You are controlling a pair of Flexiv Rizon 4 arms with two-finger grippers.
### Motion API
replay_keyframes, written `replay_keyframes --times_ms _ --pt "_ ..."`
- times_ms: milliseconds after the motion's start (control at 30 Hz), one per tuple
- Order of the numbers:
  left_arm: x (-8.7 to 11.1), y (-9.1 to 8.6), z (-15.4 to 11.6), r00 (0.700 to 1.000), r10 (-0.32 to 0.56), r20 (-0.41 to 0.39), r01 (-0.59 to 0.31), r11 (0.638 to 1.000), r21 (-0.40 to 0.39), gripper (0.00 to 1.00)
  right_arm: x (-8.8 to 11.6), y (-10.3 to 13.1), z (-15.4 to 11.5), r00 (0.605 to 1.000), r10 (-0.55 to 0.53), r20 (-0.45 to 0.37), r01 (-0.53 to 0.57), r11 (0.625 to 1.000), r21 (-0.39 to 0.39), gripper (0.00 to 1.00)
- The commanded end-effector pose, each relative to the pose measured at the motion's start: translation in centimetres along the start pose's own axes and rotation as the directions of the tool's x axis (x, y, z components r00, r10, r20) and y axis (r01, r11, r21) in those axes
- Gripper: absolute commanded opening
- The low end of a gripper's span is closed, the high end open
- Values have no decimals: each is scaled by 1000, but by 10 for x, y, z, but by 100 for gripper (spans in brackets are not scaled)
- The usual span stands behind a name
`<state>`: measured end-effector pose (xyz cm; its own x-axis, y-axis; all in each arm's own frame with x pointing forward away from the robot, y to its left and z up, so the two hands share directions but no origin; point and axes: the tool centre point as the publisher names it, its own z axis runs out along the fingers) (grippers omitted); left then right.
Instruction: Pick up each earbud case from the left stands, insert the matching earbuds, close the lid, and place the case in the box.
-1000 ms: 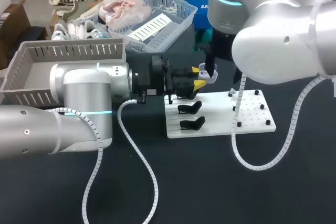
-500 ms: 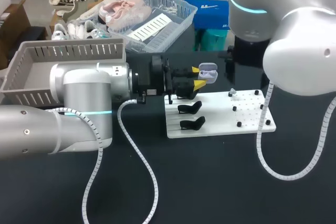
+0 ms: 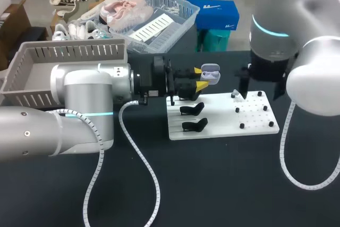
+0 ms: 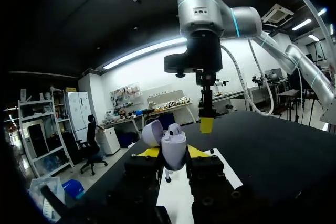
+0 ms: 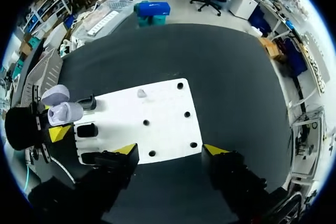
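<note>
My left gripper [image 3: 200,80] is shut on a lavender earbud case [image 3: 211,75], held just behind the white board [image 3: 223,115]. The case's lid [image 4: 152,132] stands open, and one earbud [image 4: 175,128] shows in the case [image 4: 173,153] between the yellow tips of the left gripper [image 4: 173,152]. My right gripper [image 5: 170,149] hangs open and empty above the board [image 5: 163,124], to the right of the case [image 5: 65,113]. A loose earbud [image 5: 142,93] lies on the board. Three black stands [image 3: 192,109] sit on the board's left half.
A grey slatted box [image 3: 64,59] stands at the back left, behind my left arm. Small black pegs [image 3: 241,125] dot the right half of the board. Dark tabletop surrounds the board at the front and right.
My right gripper has drawn back from the open case, moved right over the board, and its fingers have spread wider. The left arm has stayed still with the case.
</note>
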<state>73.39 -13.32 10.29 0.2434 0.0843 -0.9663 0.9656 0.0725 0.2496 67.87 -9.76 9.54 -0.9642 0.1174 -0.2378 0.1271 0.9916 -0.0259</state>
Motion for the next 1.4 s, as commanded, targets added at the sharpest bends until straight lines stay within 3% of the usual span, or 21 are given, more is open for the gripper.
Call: replay_keyframes --times_ms 33,233,467,733,1100,1300,1400 --pt "0 0 1 1000 1 -1 -1 1000 -3 0 -15 4 17 999 -5 -31 5 1000 -12 75" --pt "0 0 1 1000 1 -1 -1 1000 -3 0 -30 17 29 999 -7 -53 4 998 -61 73" --pt "0 0 1 1000 1 -1 -1 1000 -3 0 -39 28 40 992 91 -93 -102 988 -118 74" --pt "0 0 1 1000 1 -1 -1 1000 -3 0 -44 36 48 974 190 -126 -205 971 -120 69" --pt "0 0 1 1000 1 -1 -1 1000 -3 0 -46 50 58 969 211 -132 -226 967 -114 60" --pt "0 0 1 1000 1 -1 -1 1000 -3 0 -47 50 69 964 237 -123 -252 959 -127 65" --pt "0 0 1 1000 1 -1 -1 1000 -3 0 -47 50 71 972 223 -75 -231 966 -120 67"
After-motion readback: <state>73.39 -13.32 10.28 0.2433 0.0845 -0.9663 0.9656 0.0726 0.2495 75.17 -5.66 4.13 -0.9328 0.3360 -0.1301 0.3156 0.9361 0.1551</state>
